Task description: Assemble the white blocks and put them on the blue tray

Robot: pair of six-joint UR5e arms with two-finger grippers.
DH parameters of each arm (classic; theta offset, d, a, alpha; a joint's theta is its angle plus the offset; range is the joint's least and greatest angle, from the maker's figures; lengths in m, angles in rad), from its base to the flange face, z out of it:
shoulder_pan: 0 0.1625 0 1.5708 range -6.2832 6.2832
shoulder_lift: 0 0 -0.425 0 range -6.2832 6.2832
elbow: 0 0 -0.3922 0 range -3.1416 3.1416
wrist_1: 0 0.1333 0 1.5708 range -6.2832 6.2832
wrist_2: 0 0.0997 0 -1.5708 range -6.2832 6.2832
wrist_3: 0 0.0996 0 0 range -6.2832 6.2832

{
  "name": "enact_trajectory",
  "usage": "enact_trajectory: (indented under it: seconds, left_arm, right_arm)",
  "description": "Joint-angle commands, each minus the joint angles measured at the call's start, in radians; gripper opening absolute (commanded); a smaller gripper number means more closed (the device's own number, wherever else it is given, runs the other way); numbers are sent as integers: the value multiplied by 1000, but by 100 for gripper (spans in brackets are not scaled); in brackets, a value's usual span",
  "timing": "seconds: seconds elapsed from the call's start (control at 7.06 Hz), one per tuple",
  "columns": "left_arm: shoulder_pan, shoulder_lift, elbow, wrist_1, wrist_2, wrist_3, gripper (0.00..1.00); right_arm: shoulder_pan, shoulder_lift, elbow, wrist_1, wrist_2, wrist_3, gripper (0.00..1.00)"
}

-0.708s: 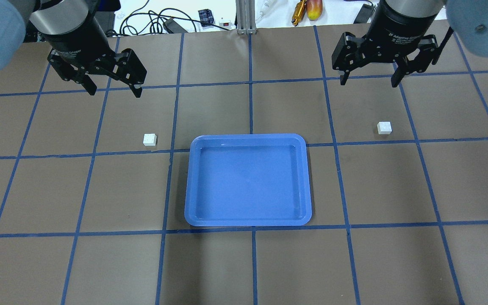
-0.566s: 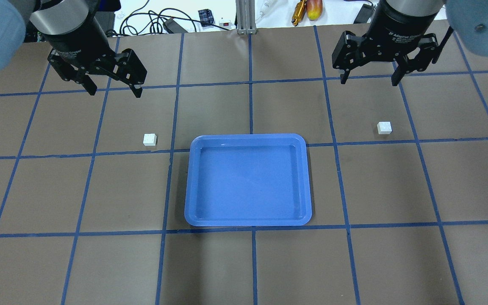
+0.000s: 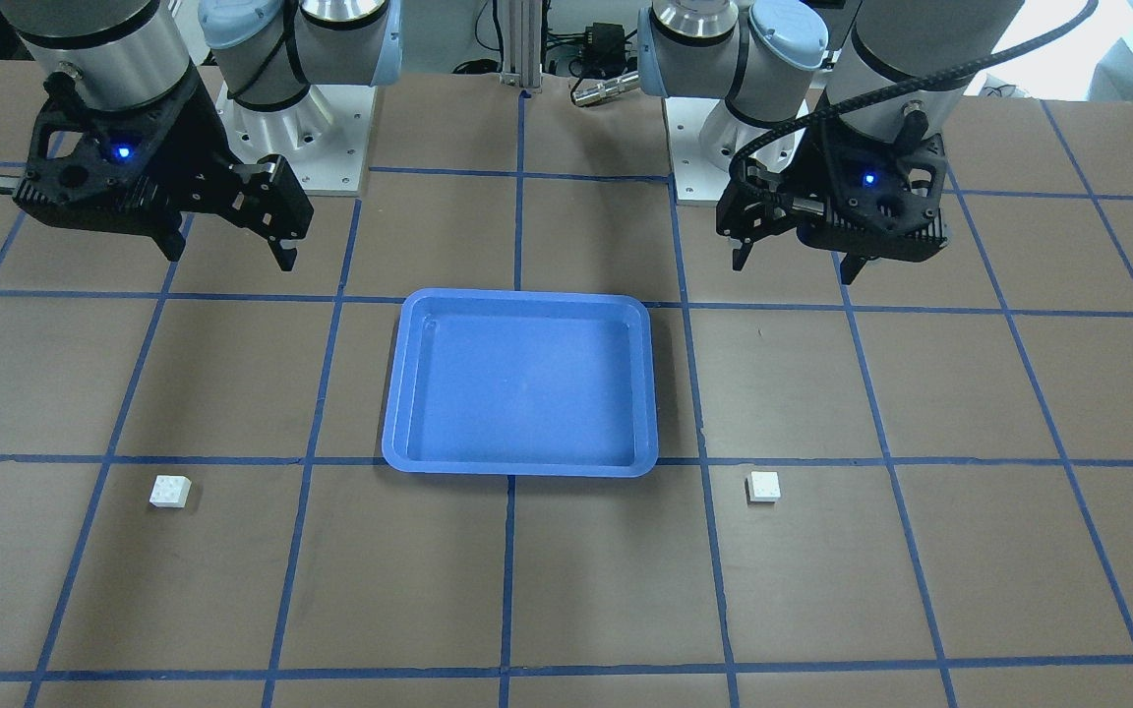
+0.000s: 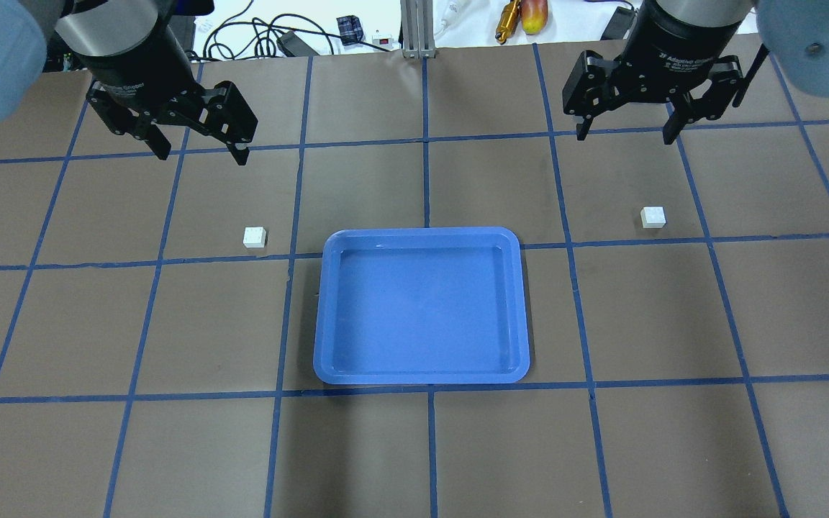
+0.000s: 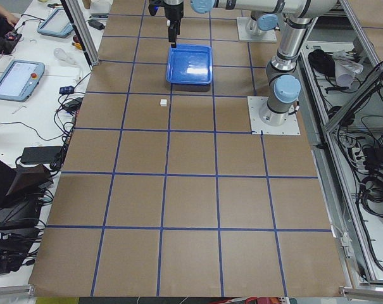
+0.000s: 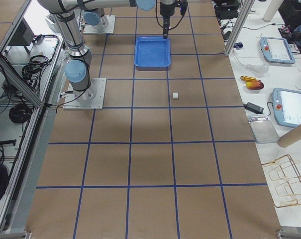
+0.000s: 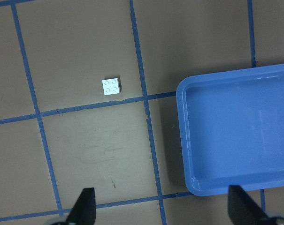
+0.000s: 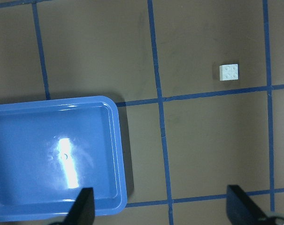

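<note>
Jaws spread wide and empty on left gripper (image 4: 202, 155) and right gripper (image 4: 624, 137); one white block (image 4: 255, 237) and the other block (image 4: 653, 216) sit either side of the blue tray (image 4: 422, 233); they're tiny, so an off-centre descent probably knocks one away.

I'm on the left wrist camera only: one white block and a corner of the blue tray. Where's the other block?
Observer: The second white block lies on the table on the right arm's side of the blue tray, apart from its rim.
Operator: Is the right gripper holding anything?
Observer: No. The right gripper hangs open and empty above the table, and that block is not between its fingers.
Operator: Is there anything in the part of the tray I can't see?
Observer: No. The overhead view shows the whole tray empty.
</note>
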Motion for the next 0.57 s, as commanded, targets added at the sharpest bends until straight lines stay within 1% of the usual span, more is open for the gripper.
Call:
enact_trajectory:
  seconds: [0.0,0.14,0.28,0.42]
  left_arm:
    - [16,-15,1,4,-7,3,100]
    - [32,-62,1,64,-1,4,100]
    - [69,-139,2,94,-3,20,100]
    - [80,-208,-14,182,-1,23,100]
  right_arm:
    - [0,-2,4,4,-3,-1,100]
    - [0,-2,5,10,-3,-3,100]
    - [0,-6,5,10,-4,0,100]
    - [0,-3,5,11,-12,12,100]
